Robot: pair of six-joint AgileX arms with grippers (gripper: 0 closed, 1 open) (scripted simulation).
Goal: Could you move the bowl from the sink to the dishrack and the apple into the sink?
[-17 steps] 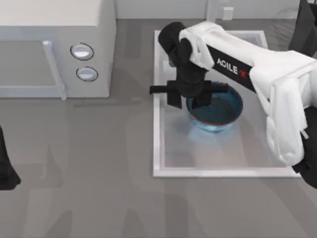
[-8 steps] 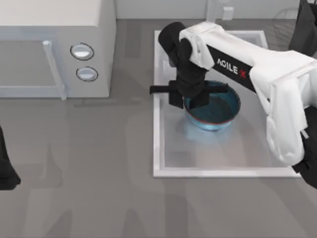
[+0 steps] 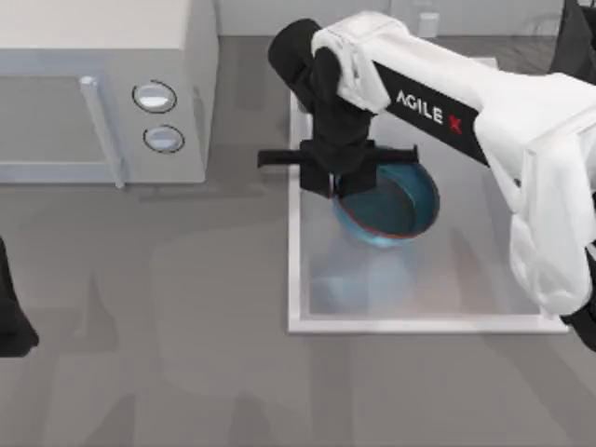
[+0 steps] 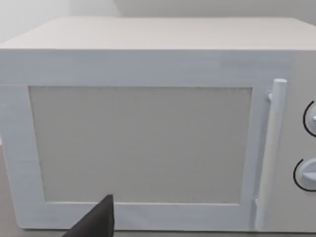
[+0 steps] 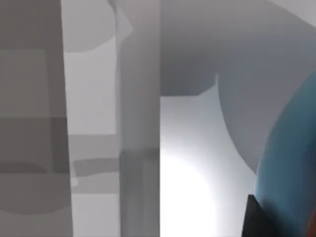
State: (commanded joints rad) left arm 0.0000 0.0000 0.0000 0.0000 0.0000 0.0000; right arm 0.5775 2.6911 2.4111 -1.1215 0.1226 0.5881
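bowl (image 3: 391,205) hangs tilted above the sink (image 3: 307,321), over its left half, my right gripper (image 3: 352,179) clamped on the bowl's left rim. from here i make the dishrack (image 3: 535,28) out faintly toward the far right corner, so the carry runs right and away. left arm parked at the table's left edge, facing the microwave (image 4: 148,138).

Even bright light, soft shadows

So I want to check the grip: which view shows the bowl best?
The top view: the bowl shows almost whole, tilted over the sink, at the right gripper. The right wrist view catches a blue sliver.
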